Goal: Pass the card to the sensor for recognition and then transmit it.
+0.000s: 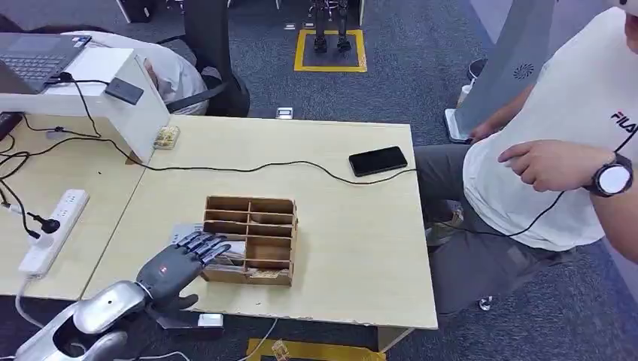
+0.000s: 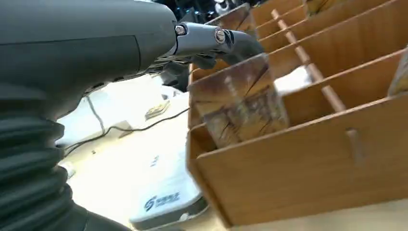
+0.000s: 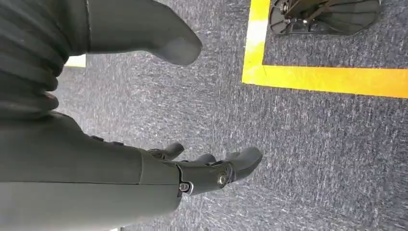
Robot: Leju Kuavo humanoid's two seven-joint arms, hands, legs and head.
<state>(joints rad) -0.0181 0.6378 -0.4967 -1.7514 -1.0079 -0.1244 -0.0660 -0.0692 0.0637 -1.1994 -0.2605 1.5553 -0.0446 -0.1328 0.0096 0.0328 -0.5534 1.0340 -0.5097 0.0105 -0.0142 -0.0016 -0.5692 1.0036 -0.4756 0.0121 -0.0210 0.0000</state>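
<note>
Left robot hand (image 1: 183,259), fingers spread and holding nothing, reaches over the wooden divider box's (image 1: 259,244) near-left corner (white sensor (image 2: 163,199) just beside). Right robot hand (image 3: 192,171) hangs with fingers apart, holding nothing.

1. A black phone (image 1: 378,161) lies face up near the far right corner of the light wooden desk (image 1: 353,248).
2. A black cable (image 1: 248,166) runs across the desk past the phone.
3. A white power strip (image 1: 54,229) with one black plug in it lies on the left desk.
4. A laptop (image 1: 37,56) sits on a white stand (image 1: 113,98) at the far left.
5. A person in a white shirt (image 1: 564,128) sits to the right, a watch (image 1: 613,178) on the wrist.
6. Yellow tape (image 1: 329,53) frames a square on the grey carpet.
</note>
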